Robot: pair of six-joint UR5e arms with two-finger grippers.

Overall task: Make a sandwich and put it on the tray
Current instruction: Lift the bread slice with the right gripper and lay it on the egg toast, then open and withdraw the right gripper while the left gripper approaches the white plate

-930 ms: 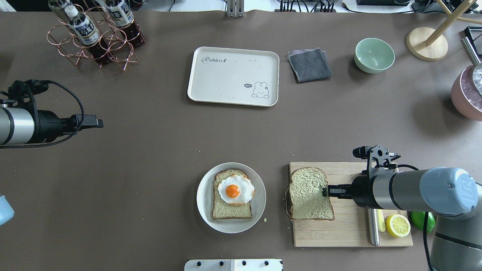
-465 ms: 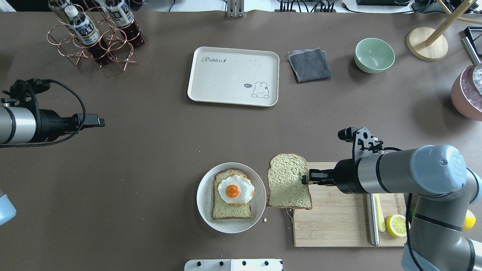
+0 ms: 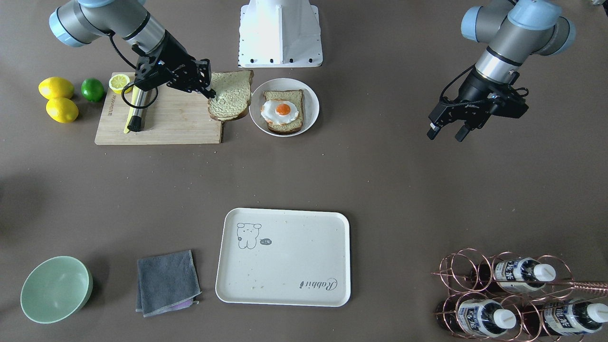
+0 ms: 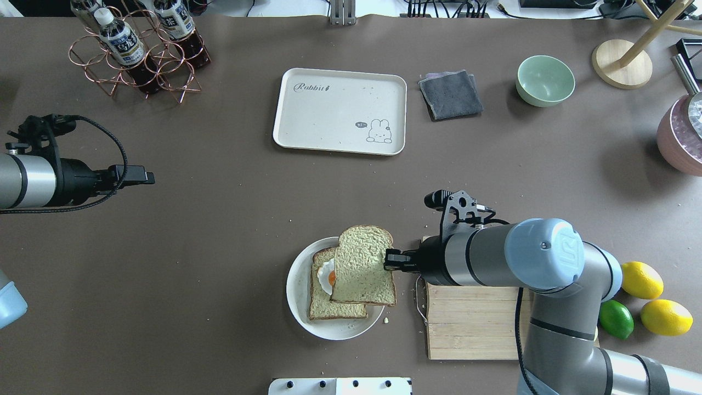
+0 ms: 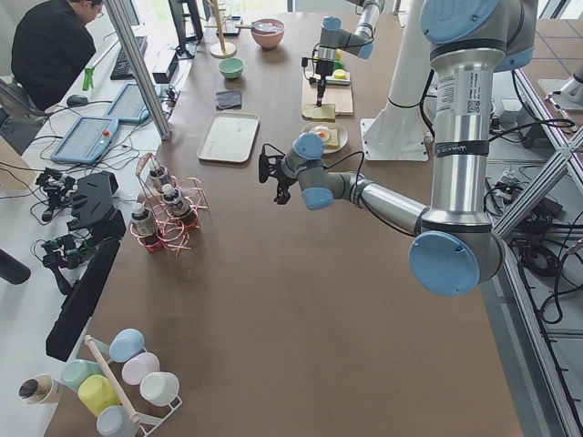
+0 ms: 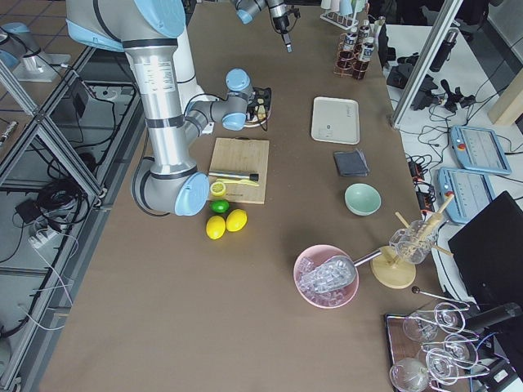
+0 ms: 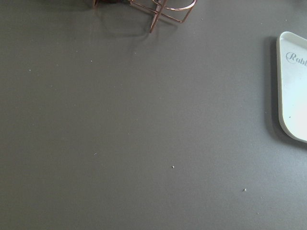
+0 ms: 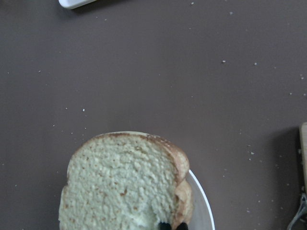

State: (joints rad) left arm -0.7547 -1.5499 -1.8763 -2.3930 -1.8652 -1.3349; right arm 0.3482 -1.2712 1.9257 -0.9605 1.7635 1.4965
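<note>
My right gripper (image 4: pixel 388 259) is shut on the right edge of the bread slice with pale greenish spread (image 4: pixel 363 266). It holds the slice spread-side up, just above the round white plate (image 4: pixel 296 307). The held slice covers most of the fried egg (image 4: pixel 327 277) on the other bread slice (image 4: pixel 329 307). The right wrist view shows the held slice (image 8: pixel 120 187) over the plate rim (image 8: pixel 204 206). The cream tray (image 4: pixel 340 109) lies at the far middle and carries nothing. My left gripper (image 4: pixel 143 177) is open and hovers over bare table at the left.
The wooden cutting board (image 4: pixel 477 323) lies right of the plate, with lemons (image 4: pixel 641 280) and a lime (image 4: pixel 615 319) beyond it. A grey cloth (image 4: pixel 451 94), a green bowl (image 4: pixel 545 80), a copper bottle rack (image 4: pixel 137 55) and a pink bowl (image 4: pixel 680 137) stand along the far side.
My right gripper has lifted the spread slice off the cutting board and carried it left, over the egg slice on the plate. The left arm has barely moved.
</note>
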